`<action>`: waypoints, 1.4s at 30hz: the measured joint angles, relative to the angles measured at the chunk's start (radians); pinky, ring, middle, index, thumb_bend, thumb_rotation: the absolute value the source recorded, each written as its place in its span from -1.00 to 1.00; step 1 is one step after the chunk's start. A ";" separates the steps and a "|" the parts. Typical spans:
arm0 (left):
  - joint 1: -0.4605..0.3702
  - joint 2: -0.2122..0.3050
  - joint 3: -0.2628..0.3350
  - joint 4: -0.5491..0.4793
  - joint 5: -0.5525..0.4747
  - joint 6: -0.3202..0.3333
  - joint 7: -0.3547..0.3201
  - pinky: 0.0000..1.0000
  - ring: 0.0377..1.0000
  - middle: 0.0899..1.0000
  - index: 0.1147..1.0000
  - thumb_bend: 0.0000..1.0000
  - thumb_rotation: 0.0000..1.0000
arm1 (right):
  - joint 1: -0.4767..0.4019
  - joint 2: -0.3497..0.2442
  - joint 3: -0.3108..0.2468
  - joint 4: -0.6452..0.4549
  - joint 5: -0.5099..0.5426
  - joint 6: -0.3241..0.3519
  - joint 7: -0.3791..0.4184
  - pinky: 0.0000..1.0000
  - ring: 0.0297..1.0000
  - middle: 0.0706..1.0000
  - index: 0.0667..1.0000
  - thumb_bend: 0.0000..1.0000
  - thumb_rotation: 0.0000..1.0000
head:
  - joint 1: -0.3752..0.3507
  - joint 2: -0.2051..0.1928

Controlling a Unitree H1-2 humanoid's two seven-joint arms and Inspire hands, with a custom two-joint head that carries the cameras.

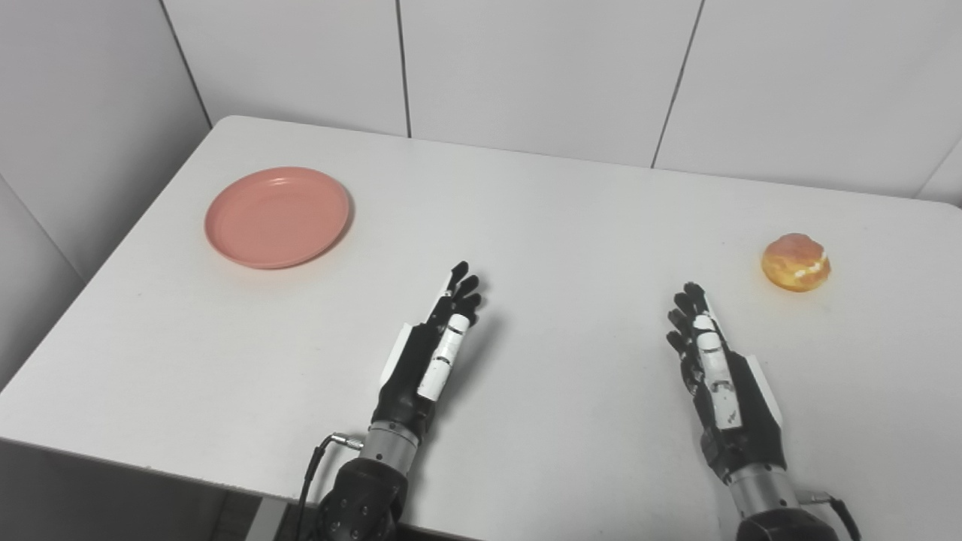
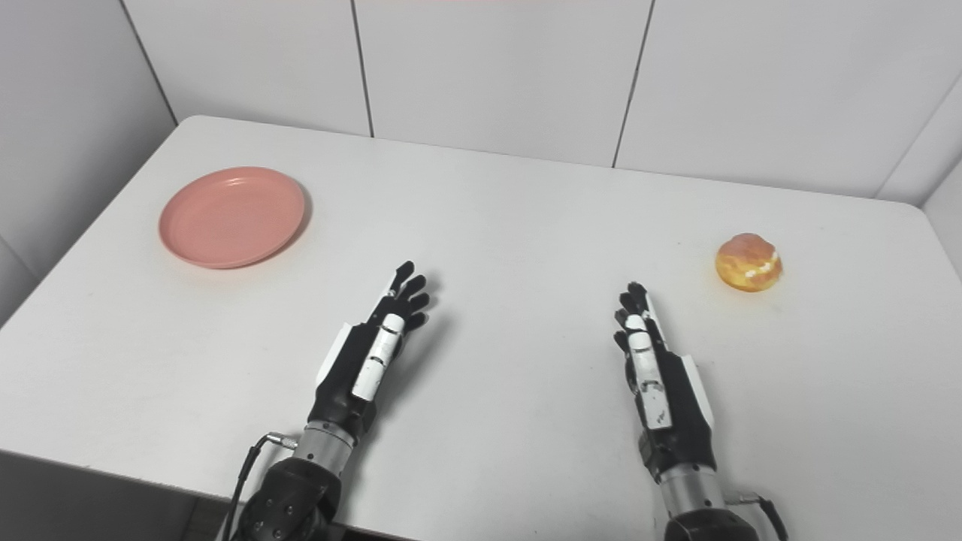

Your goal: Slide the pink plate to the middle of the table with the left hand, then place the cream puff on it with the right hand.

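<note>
The pink plate (image 1: 277, 216) lies empty at the far left of the white table (image 1: 526, 225). The cream puff (image 1: 796, 261), golden with a white cream line, sits at the right side. My left hand (image 1: 432, 346) rests near the table's front middle, fingers straight and apart, holding nothing, well to the right of and nearer than the plate. My right hand (image 1: 718, 376) is open and empty at the front right, nearer than the cream puff and a little to its left. The same scene shows in the right eye view: plate (image 2: 231, 216), puff (image 2: 748, 262).
White tiled walls (image 1: 526, 68) stand behind the table and along its left side. The table's front edge (image 1: 150, 458) runs just below the wrists. A cable (image 1: 316, 458) hangs from the left wrist.
</note>
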 measured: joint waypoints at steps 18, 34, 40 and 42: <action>0.003 -0.013 -0.081 0.020 0.066 -0.004 0.113 0.88 0.91 0.92 0.90 0.17 1.00 | 0.002 -0.018 -0.028 0.042 0.023 -0.092 0.030 1.00 1.00 1.00 1.00 -0.70 1.00 | 0.103 -0.043; 0.003 -0.012 -0.087 0.007 0.066 0.006 0.126 0.87 0.92 0.94 0.91 0.14 1.00 | 0.002 -0.016 -0.020 0.028 0.019 -0.091 0.031 1.00 1.00 1.00 1.00 -0.73 1.00 | 0.091 -0.022; 0.001 -0.007 -0.065 -0.025 0.056 0.047 0.113 0.90 0.93 0.95 0.91 0.14 1.00 | 0.002 -0.009 -0.015 0.016 0.010 -0.084 0.025 1.00 1.00 1.00 1.00 -0.75 1.00 | 0.092 -0.020; 0.001 -0.003 -0.059 -0.047 0.055 0.063 0.107 0.89 0.92 0.95 0.91 0.13 1.00 | 0.002 -0.007 -0.015 0.012 0.010 -0.079 0.024 1.00 1.00 1.00 1.00 -0.74 1.00 | 0.092 -0.018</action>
